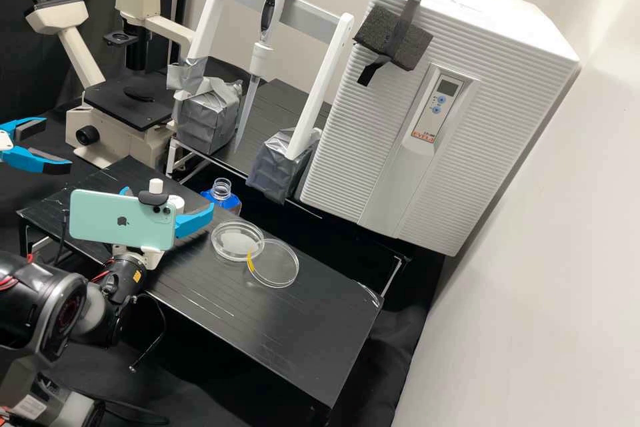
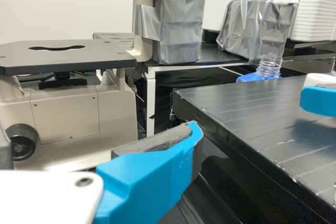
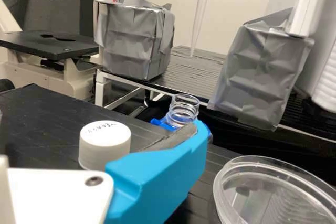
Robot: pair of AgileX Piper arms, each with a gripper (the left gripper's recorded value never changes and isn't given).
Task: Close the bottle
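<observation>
Bottle standing upright, uncapped, at far edge of tabletop. White cap gripped between fingers of right claw. Bottle standing just beyond its fingertip. Left claw hanging wide open, empty, well apart.
</observation>
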